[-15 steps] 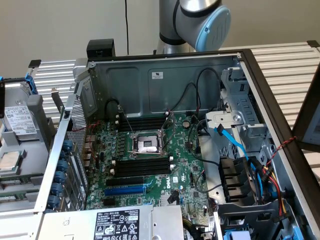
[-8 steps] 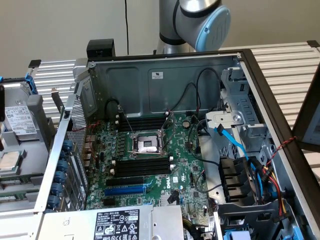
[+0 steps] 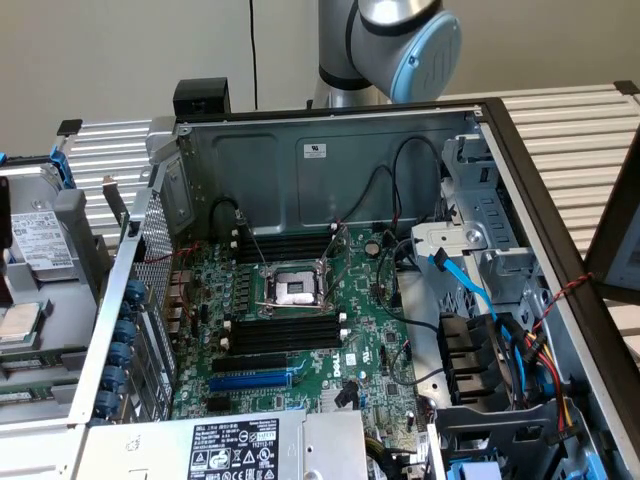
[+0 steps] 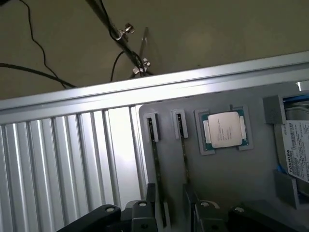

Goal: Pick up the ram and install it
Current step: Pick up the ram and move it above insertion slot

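Two ram sticks stand on edge in a grey holder tray (image 4: 227, 179). One ram stick (image 4: 155, 159) is next to the other ram stick (image 4: 183, 145), and both look like thin dark strips. My gripper (image 4: 170, 208) hovers over their near ends. Its black fingers (image 4: 149, 193) are apart with nothing clamped between them, so it is open. In the exterior view the open computer case (image 3: 520, 160) shows the motherboard (image 3: 370, 350) with two banks of black memory slots (image 3: 285, 335) on either side of the processor socket (image 3: 297, 290).
A loose processor (image 4: 224, 129) and a hard drive (image 4: 294, 150) lie in the same tray as the sticks. The tray (image 3: 70, 230) sits at the exterior view's left of the case on a ribbed metal table (image 4: 58, 159). Cables (image 3: 500, 330) and a drive cage (image 3: 480, 200) crowd the case's right side. A blue slot (image 3: 250, 382) lies below the black ones.
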### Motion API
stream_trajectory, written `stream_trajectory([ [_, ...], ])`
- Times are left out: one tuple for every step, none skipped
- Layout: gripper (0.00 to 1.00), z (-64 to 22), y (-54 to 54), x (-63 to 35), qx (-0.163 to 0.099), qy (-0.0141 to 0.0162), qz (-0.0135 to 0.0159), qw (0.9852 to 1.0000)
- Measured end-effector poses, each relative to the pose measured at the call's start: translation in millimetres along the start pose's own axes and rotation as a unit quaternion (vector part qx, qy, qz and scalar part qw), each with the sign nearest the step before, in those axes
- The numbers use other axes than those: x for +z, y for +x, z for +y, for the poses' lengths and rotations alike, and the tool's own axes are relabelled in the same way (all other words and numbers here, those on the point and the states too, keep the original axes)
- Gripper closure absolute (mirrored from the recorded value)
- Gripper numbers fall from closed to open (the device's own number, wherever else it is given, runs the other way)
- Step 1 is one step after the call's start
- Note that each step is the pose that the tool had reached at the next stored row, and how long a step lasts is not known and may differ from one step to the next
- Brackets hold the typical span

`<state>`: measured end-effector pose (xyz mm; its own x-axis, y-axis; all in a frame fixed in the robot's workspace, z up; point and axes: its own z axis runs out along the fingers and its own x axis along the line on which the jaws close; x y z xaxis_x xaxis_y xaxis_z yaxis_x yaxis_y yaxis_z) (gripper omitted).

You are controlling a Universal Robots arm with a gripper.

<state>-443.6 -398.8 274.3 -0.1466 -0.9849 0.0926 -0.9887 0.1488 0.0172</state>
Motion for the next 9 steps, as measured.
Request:
stream_trajectory([
  [0.64,-0.5,-0.1,0.9,-0.002,0.0019,-0.0002,1.0],
  [0.64,-1.1,0.2,1.8,-0.003,0.0033,-0.0004,1.0],
  [0.64,-2.0,0.7,3.0,-0.003,0.0045,-0.0006,1.0],
  [0.64,-2.9,1.4,4.2,-0.003,0.0054,-0.0007,1.0],
  [0.64,-3.7,2.4,5.6,-0.004,0.0059,-0.0007,1.0],
  [0.64,-4.6,3.6,7.0,-0.004,0.0064,-0.0008,1.0],
  [0.64,-5.5,4.7,8.4,-0.004,0.0071,-0.0009,1.0],
  [0.64,-6.4,5.9,9.9,-0.004,0.0077,-0.001,1.0],
  [0.64,-7.3,7.0,11.2,-0.004,0.0083,-0.0011,1.0],
])
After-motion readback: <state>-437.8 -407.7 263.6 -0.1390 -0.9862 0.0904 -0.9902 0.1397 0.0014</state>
